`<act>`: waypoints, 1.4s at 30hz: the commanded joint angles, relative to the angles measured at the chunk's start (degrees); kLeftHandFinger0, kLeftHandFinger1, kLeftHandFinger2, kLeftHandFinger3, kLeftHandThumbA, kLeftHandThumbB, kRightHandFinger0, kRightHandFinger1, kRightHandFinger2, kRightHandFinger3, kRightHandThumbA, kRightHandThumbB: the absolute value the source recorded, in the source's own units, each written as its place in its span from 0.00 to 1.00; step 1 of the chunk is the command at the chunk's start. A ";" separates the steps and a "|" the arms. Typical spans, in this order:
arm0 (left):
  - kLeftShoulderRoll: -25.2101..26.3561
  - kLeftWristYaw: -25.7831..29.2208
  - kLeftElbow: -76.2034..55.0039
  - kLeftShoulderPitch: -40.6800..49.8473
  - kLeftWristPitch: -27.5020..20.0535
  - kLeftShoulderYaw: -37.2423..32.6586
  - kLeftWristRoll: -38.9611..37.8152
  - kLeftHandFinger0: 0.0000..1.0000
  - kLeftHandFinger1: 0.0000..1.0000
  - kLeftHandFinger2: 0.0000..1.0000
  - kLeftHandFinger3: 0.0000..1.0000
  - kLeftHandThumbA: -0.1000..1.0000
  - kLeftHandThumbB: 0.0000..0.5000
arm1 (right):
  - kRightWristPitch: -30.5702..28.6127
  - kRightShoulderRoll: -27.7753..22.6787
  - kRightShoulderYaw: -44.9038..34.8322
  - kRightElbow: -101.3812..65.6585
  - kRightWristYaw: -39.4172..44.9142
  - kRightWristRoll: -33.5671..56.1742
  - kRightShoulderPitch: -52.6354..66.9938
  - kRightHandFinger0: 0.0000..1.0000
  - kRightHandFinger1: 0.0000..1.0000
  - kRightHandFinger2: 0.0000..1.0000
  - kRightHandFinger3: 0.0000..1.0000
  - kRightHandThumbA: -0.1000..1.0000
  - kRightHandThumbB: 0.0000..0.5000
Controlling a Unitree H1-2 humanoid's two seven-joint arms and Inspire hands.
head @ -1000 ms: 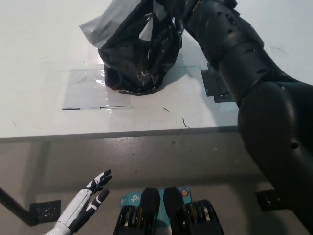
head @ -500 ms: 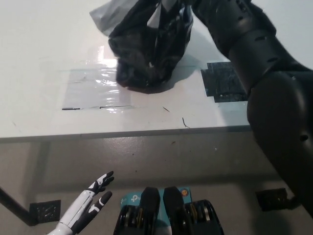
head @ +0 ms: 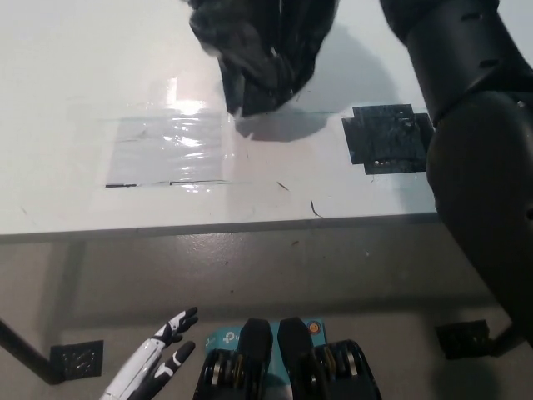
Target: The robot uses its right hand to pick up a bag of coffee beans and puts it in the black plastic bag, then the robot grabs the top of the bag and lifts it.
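- The black plastic bag [head: 266, 50] hung at twelve o'clock, seemingly clear of the tabletop [head: 75, 100].
- Right hand out of frame; its grip couldn't be told.
- Left hand [head: 154, 367] rested released at seven o'clock.
- Thin plastic might slip or tear, dropping the coffee.

No text, label, brand or number can be read on anything here except the TP-Link logo on the teal box.

One black plastic bag [head: 266, 50] hangs above one white tabletop [head: 75, 92], far ahead of the white left hand [head: 158, 362]. One patch of clear tape [head: 171, 150] and one patch of black tape [head: 387, 137] lie on the tabletop. One white left hand and one black right arm [head: 475, 158] show.
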 commanded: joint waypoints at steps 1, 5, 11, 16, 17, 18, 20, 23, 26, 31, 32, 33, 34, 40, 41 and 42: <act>0.82 0.17 -1.95 1.47 -2.80 -0.78 1.38 1.00 1.00 1.00 1.00 1.00 0.51 | 7.28 0.51 -1.82 -13.52 0.25 7.45 -12.99 0.00 0.22 0.79 1.00 0.00 0.10; 0.78 -0.13 -2.58 1.14 -1.77 -0.95 1.73 1.00 1.00 1.00 1.00 1.00 0.52 | 7.44 0.92 -2.41 -15.36 -1.27 8.41 -14.22 0.00 0.22 0.80 1.00 0.00 0.12; 1.03 -0.31 -2.39 1.12 -1.40 -1.33 2.50 1.00 1.00 1.00 1.00 1.00 0.54 | 8.76 0.93 -3.14 -17.37 -2.40 9.73 -14.80 0.00 0.23 0.78 1.00 0.00 0.16; 1.14 -0.67 -1.85 0.83 -1.47 -1.54 2.34 1.00 1.00 1.00 1.00 1.00 0.53 | 8.86 0.43 -2.83 -17.19 -2.27 9.97 -14.87 0.00 0.20 0.75 1.00 0.00 0.16; 1.17 -0.70 -1.92 0.79 -1.33 -1.60 2.48 1.00 1.00 1.00 1.00 1.00 0.53 | 8.86 0.46 -2.84 -17.23 -2.28 10.04 -14.65 0.00 0.20 0.75 1.00 0.00 0.16; 1.22 -0.81 -2.08 0.72 -1.05 -1.69 2.58 1.00 1.00 1.00 1.00 1.00 0.52 | 8.86 0.50 -2.92 -17.07 -2.60 10.16 -14.41 0.00 0.20 0.76 1.00 0.00 0.15; 1.26 -0.98 -2.24 0.67 -0.72 -1.74 2.46 1.00 1.00 1.00 1.00 1.00 0.53 | 8.79 0.52 -2.92 -16.77 -2.93 10.13 -14.24 0.00 0.21 0.79 1.00 0.00 0.14; 1.40 -1.28 -2.55 0.64 -0.15 -1.98 2.83 1.00 1.00 1.00 1.00 1.00 0.49 | 7.93 0.77 -2.89 -15.54 -2.26 10.29 -13.52 0.00 0.24 0.82 1.00 0.00 0.12; 1.51 -1.30 -2.28 0.35 -0.61 -2.25 3.35 1.00 1.00 1.00 1.00 1.00 0.52 | 7.06 1.17 -2.12 -13.92 -1.03 9.93 -13.16 0.00 0.28 0.82 1.00 0.00 0.11; 1.45 -1.52 -2.49 0.11 -0.25 -2.59 4.15 1.00 1.00 1.00 1.00 1.00 0.50 | 3.54 2.85 -1.32 -10.31 -0.78 9.14 -13.09 0.00 0.27 0.80 1.00 0.00 0.09; 1.52 -1.59 -2.62 0.03 -0.04 -2.76 4.48 1.00 1.00 1.00 1.00 1.00 0.49 | 2.53 3.39 -1.45 -9.37 -0.89 9.21 -12.91 0.00 0.28 0.82 1.00 0.00 0.11; 1.57 -1.79 -2.80 -0.04 0.44 -3.00 4.79 1.00 1.00 1.00 1.00 1.00 0.49 | 1.77 4.10 -1.81 -8.19 -0.77 9.55 -12.59 0.00 0.27 0.81 1.00 0.00 0.09; 1.64 -2.03 -2.93 -0.15 0.75 -3.23 4.95 1.00 1.00 1.00 1.00 1.00 0.48 | 1.31 4.51 -1.97 -7.57 -0.69 9.70 -12.35 0.00 0.28 0.81 1.00 0.00 0.08; 2.05 -3.01 -3.66 -0.85 1.95 -4.07 5.37 1.00 1.00 1.00 1.00 1.00 0.49 | -1.18 8.63 -2.93 -5.10 0.24 10.65 -9.72 0.00 0.15 0.74 1.00 0.00 0.14; 2.12 -3.23 -3.79 -0.90 2.11 -4.11 5.28 1.00 1.00 1.00 1.00 1.00 0.49 | -1.75 9.24 -3.24 -4.54 0.35 10.89 -9.34 0.00 0.13 0.73 1.00 0.00 0.14; 2.14 -3.48 -3.93 -0.95 2.40 -4.29 5.42 1.00 1.00 1.00 1.00 1.00 0.49 | -2.16 9.69 -2.93 -4.35 0.60 10.54 -8.86 0.00 0.11 0.72 1.00 0.00 0.14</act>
